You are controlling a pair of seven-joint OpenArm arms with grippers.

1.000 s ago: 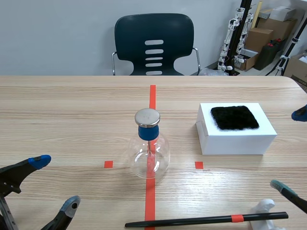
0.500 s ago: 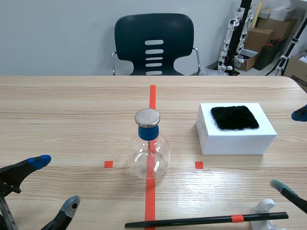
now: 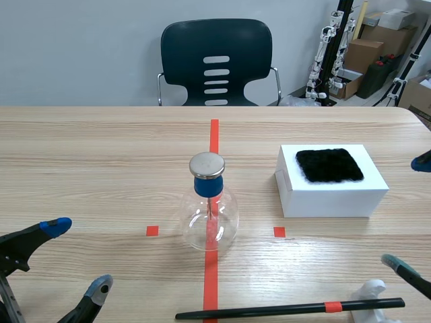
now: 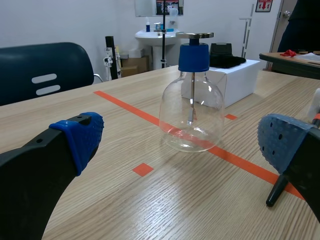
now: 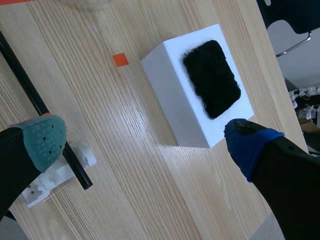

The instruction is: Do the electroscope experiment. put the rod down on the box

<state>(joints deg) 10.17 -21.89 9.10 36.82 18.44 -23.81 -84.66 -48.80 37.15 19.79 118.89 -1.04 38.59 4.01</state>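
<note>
A black rod [image 3: 289, 309] with a red band lies near the table's front edge, its right end resting on a small white stand [image 3: 369, 293]. The white box [image 3: 330, 192], topped with a black fur pad [image 3: 329, 165], stands to the right of the glass electroscope flask [image 3: 209, 214]. My right gripper [image 3: 411, 212] hovers open at the right edge, above and beside the rod's end. In the right wrist view the rod [image 5: 30, 90] and the box [image 5: 170, 85] lie below the open gripper [image 5: 145, 139]. My left gripper [image 3: 77, 257] is open at the front left, and in its own view the gripper [image 4: 181, 147] faces the flask [image 4: 192, 107].
A dark chair [image 3: 216, 62] stands behind the table's far edge. Cardboard boxes and equipment [image 3: 377, 47] are stacked at the back right. Orange-red tape marks run down the table's middle.
My right gripper has drifted very slightly to the right. Rod, box, flask and left arm have not moved.
</note>
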